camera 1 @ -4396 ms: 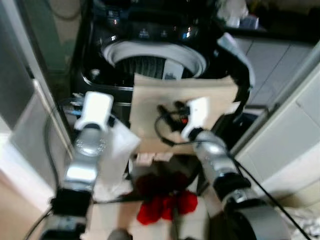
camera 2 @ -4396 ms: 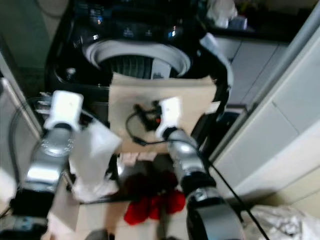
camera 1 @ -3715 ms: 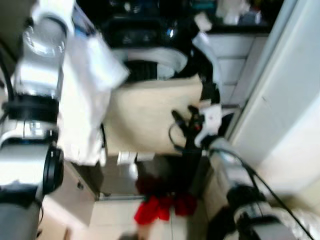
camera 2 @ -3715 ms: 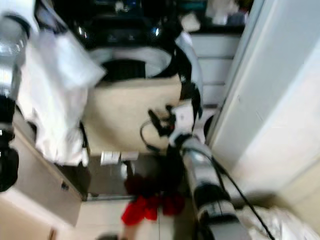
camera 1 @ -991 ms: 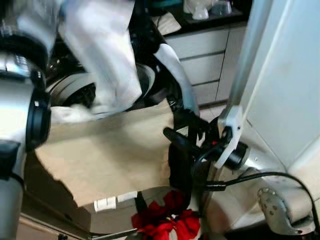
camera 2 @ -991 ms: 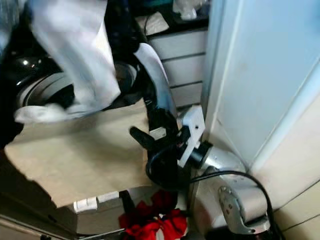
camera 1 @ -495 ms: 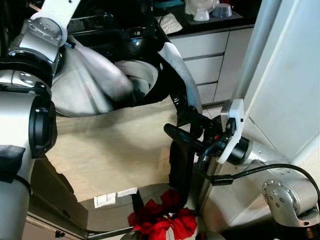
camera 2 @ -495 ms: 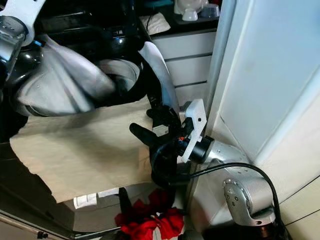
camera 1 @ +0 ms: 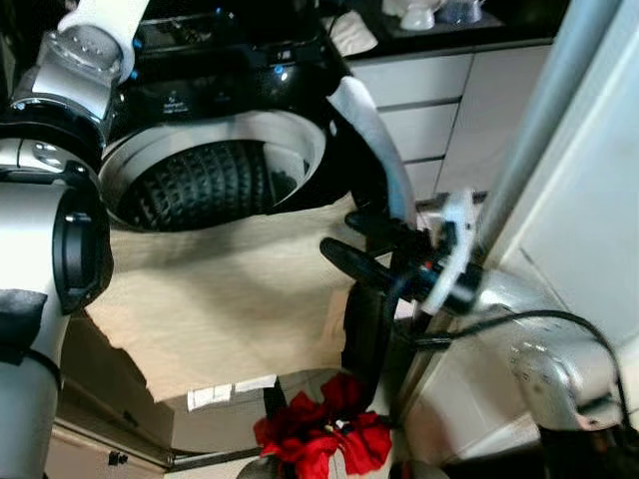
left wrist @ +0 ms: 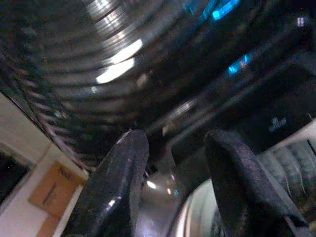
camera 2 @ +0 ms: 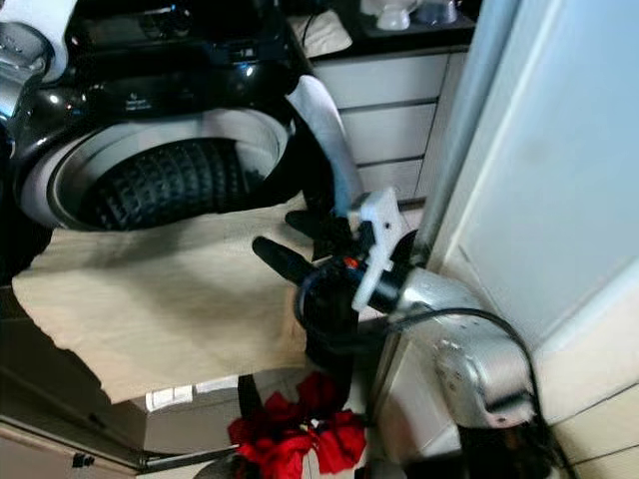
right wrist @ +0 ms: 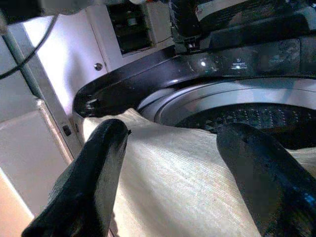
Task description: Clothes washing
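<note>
Your beige cloth [camera 1: 230, 299] hangs over the washer's [camera 1: 215, 180] front rim at 6 o'clock of the drum, mostly outside, so it could slide to the floor beside the red garment [camera 1: 319, 439] if nudged. It looks flat, ribbed and limp. Your right gripper [right wrist: 173, 163] hovers spread above it; your left gripper [left wrist: 173, 177], spread and empty, sits at 10 o'clock.

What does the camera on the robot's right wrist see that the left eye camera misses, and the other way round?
Right wrist alone: a grey cabinet panel beside the washing machine. Left eye alone: the red cloth low down and the white drawers. Both: the beige cloth draped over the washer's front edge, the drum, and the open right end effector.
</note>
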Robot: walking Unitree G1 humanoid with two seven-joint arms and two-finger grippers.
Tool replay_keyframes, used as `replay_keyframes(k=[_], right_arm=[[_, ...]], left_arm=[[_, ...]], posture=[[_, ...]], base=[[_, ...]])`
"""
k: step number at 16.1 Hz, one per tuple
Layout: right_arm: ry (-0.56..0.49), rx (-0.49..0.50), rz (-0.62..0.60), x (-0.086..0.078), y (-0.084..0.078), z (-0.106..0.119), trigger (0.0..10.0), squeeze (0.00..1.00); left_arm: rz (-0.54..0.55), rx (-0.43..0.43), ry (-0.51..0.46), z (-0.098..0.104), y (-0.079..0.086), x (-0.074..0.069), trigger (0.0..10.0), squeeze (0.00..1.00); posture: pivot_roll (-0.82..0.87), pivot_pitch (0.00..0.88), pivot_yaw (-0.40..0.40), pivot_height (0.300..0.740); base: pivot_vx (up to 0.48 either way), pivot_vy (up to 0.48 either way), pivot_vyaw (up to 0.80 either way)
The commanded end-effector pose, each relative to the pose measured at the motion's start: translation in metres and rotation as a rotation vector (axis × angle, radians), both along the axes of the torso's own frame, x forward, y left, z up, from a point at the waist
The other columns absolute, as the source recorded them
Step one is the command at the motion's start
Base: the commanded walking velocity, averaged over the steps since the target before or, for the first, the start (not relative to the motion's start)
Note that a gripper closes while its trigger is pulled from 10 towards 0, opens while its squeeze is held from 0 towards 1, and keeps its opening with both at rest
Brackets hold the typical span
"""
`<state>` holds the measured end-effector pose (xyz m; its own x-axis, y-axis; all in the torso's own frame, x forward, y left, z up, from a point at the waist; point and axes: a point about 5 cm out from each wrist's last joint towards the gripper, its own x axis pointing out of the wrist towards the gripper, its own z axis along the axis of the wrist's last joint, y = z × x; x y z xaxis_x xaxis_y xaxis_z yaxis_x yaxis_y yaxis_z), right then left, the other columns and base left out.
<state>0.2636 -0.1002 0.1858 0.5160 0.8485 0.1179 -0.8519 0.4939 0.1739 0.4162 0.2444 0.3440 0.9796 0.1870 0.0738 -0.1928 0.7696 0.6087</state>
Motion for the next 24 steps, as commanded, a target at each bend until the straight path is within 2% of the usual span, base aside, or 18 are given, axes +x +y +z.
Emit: replay_keyframes(k=[1,2,4,5,6,7,8,9,10,11,13,14,16,17,18,19,20,24], right_arm=[[-0.017,-0.008,-0.081,0.010,-0.002,-0.001,10.0,0.00],[-0.016,-0.001,-0.104,0.014,-0.003,-0.002,10.0,0.00],[-0.014,0.003,-0.102,0.017,-0.001,-0.003,10.0,0.00],[-0.017,-0.009,-0.091,0.020,0.001,-0.005,10.0,0.00],[-0.018,-0.010,-0.092,0.021,0.001,-0.006,10.0,0.00],[-0.036,-0.012,-0.119,0.027,0.001,-0.005,10.0,0.00],[-0.080,-0.029,-0.203,0.036,-0.001,-0.003,10.0,0.00],[-0.141,-0.054,-0.352,0.048,-0.009,-0.001,10.0,0.00],[-0.173,-0.065,-0.430,0.053,-0.014,0.000,10.0,0.00],[-0.176,-0.062,-0.441,0.054,-0.015,0.000,10.0,0.00],[-0.228,-0.077,-0.483,0.055,-0.014,0.002,10.0,0.00],[-0.235,-0.070,-0.486,0.056,-0.013,0.001,10.0,0.00],[-0.245,-0.060,-0.497,0.059,-0.009,-0.002,10.0,0.00],[-0.242,-0.055,-0.506,0.060,-0.008,-0.004,10.0,0.00],[-0.230,-0.046,-0.523,0.061,-0.008,-0.007,10.0,0.00],[-0.190,-0.035,-0.558,0.064,-0.010,-0.015,10.0,0.00],[-0.167,-0.033,-0.574,0.064,-0.011,-0.020,10.0,0.00],[-0.159,-0.058,-0.557,0.065,-0.010,-0.030,10.0,0.00]], left_arm=[[-0.033,-0.010,-0.152,0.032,0.002,-0.006,10.0,0.00],[-0.086,-0.084,-0.234,0.039,0.009,-0.011,10.0,0.00],[-0.135,-0.073,-0.321,0.046,0.017,-0.018,10.0,0.00],[-0.171,-0.054,-0.362,0.041,0.024,-0.024,10.0,0.00],[-0.175,-0.047,-0.362,0.037,0.026,-0.025,10.0,0.00],[-0.201,-0.109,-0.364,0.021,0.029,-0.029,10.0,0.00],[-0.226,-0.175,-0.364,0.002,0.027,-0.034,10.0,0.00],[-0.281,-0.248,-0.350,-0.027,0.010,-0.047,10.0,0.00],[-0.326,-0.336,-0.354,-0.045,-0.005,-0.062,10.0,0.00],[-0.339,-0.373,-0.359,-0.049,-0.010,-0.067,10.0,0.00],[-0.442,-0.409,-0.405,-0.064,-0.036,-0.096,10.0,0.00],[-0.462,-0.421,-0.396,-0.071,-0.044,-0.106,10.0,0.00],[-0.457,-0.411,-0.298,-0.098,-0.067,-0.126,10.0,0.00],[-0.432,-0.418,-0.252,-0.116,-0.075,-0.129,10.0,0.00],[-0.396,-0.467,-0.202,-0.134,-0.079,-0.131,10.0,0.00],[-0.348,-0.551,-0.134,-0.157,-0.083,-0.131,10.0,0.00],[-0.327,-0.590,-0.103,-0.166,-0.086,-0.131,10.0,0.00],[-0.310,-0.599,-0.073,-0.171,-0.090,-0.133,10.0,0.00]], posture=[[-0.14,0.000,0.054,0.736],[-0.12,0.000,0.039,0.736],[-0.09,0.000,0.011,0.736],[-0.06,0.000,-0.013,0.736],[-0.05,0.000,-0.017,0.736],[-0.04,0.000,-0.025,0.736],[-0.02,0.000,-0.031,0.736],[0.00,0.000,-0.041,0.736],[0.01,0.000,-0.046,0.736],[0.01,0.000,-0.047,0.736],[0.04,0.000,-0.054,0.736],[0.05,0.000,-0.059,0.736],[0.05,0.000,-0.063,0.736],[0.06,0.000,-0.065,0.736],[0.06,0.000,-0.066,0.736],[0.05,0.000,-0.070,0.736],[0.05,0.000,-0.070,0.736],[0.04,0.000,-0.069,0.736]], base=[[0.000,0.000,0.00],[0.000,0.000,0.00],[0.000,0.000,0.00],[0.000,0.000,0.00],[0.000,0.000,0.00],[0.000,0.000,0.00],[0.000,0.000,0.00],[0.000,0.000,0.00],[0.000,0.000,0.00],[0.000,0.000,0.00],[0.000,0.000,0.00],[0.000,0.000,0.00],[0.000,0.000,0.00],[0.000,0.000,0.00],[0.000,0.000,0.00],[0.000,0.000,0.00],[0.000,0.000,0.00],[0.000,0.360,0.00]])
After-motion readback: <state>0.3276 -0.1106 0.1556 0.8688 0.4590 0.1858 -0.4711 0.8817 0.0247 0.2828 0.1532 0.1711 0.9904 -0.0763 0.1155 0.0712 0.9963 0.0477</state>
